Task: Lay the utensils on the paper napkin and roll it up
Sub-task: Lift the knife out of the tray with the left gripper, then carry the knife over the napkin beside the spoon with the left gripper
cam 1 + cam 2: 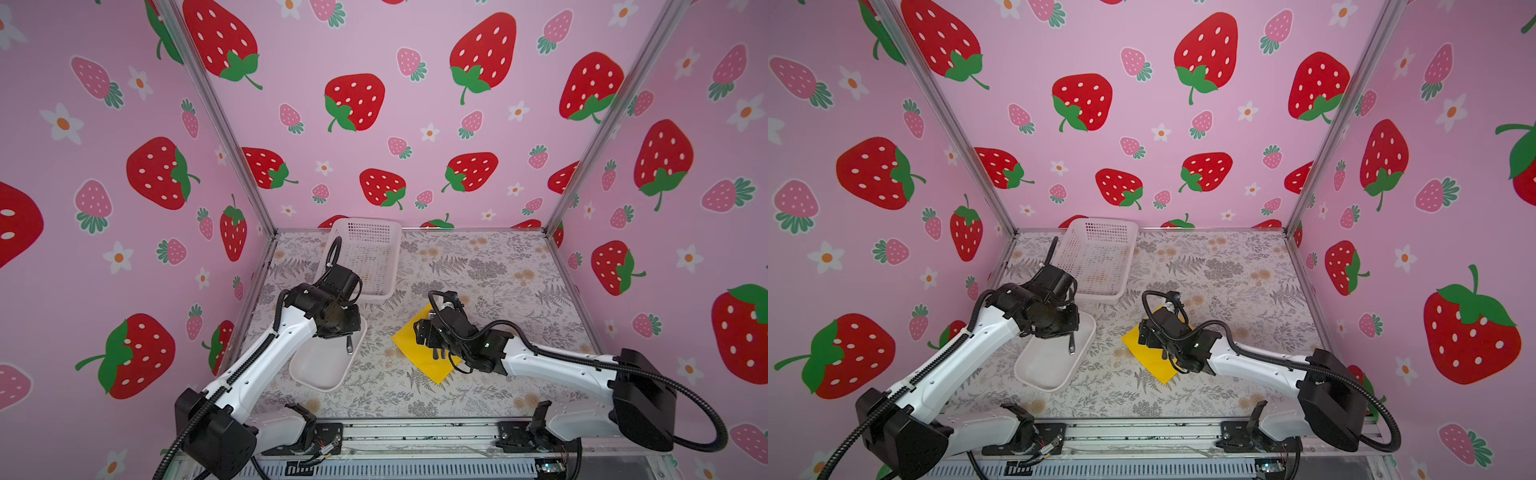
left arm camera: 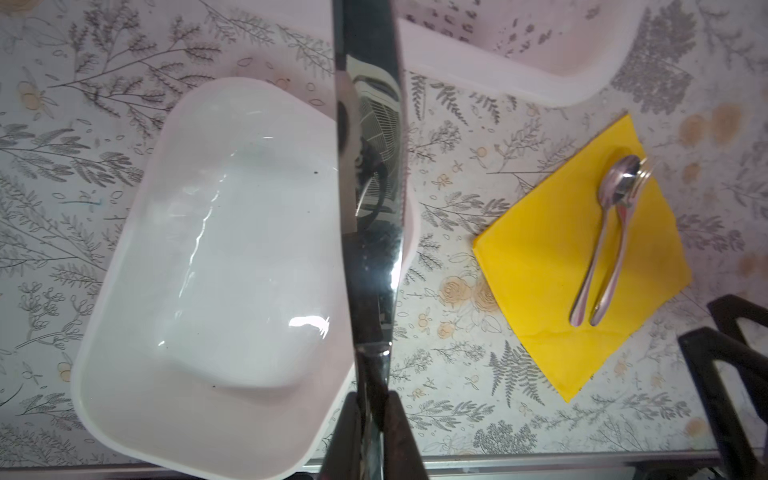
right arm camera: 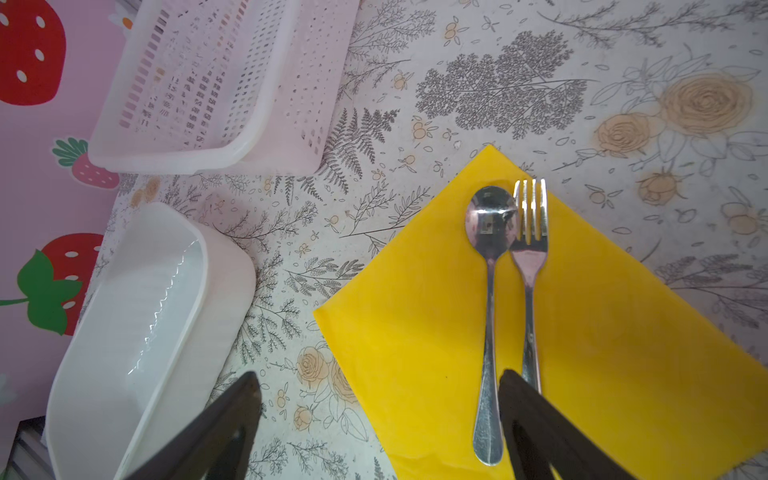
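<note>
Around the paper napkin the table is bare on the far side and on the side away from the tray, so a hand can pass there freely. A strip of bare table also runs between napkin and tray. The right hand hangs over the napkin, jaws spread wide, blocking a descent from above. The spoon and fork lie just beside each other on the napkin; its corner toward the tray is bare. The left hand grips a knife above the tray's napkin-side rim. The basket stands behind the tray, well apart from the napkin.
</note>
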Robot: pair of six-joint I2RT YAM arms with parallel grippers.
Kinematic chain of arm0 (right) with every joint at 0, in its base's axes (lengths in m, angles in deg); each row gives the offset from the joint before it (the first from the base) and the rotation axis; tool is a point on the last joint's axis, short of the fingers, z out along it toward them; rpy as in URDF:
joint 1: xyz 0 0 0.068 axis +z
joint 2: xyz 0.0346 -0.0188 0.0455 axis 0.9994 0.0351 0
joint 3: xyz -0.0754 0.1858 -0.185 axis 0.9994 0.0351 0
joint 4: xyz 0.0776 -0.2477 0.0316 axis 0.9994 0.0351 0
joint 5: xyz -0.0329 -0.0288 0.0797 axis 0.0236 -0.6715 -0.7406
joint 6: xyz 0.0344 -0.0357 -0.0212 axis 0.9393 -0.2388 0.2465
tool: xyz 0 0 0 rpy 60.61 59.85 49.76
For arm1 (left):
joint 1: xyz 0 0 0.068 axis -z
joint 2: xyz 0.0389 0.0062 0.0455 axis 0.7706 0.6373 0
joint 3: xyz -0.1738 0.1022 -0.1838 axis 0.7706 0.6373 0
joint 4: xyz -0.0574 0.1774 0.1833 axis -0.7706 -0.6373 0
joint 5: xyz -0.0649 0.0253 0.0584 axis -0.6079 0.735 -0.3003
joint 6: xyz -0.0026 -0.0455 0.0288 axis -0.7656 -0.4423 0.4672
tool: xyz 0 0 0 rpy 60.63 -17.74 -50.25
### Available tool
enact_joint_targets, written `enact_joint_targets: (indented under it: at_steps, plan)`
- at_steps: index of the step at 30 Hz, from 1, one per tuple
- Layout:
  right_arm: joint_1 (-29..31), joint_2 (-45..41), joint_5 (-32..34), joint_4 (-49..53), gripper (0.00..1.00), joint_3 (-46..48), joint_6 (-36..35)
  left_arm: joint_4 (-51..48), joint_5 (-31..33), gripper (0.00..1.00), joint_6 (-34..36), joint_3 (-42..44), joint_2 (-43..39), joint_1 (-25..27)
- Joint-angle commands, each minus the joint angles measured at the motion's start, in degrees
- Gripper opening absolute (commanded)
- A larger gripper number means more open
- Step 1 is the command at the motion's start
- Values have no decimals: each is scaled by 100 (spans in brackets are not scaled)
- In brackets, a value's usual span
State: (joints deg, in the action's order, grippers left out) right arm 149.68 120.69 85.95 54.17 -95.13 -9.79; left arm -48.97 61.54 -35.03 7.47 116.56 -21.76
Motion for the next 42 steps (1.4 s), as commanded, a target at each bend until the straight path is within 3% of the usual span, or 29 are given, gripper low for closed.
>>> enact_joint_targets:
  at_steps: [1, 13, 28, 42]
  plan:
    - [-90, -284, 89, -1, 91, 214, 200, -73, -64, 2, -256, -415, 286, 422]
    - [-468, -1128, 107, 254, 91, 926, 396, 585, -474, 2, -504, -1438, 2165, 1606]
    - [-932, -1609, -263, 157, 92, 1593, 255, 1309, -1176, 1, -888, -2000, 3941, 1697]
    - [-1097, -1385, -451, 29, 92, 1741, 1, 1568, -1429, 1, -1081, -2219, 4672, 1698]
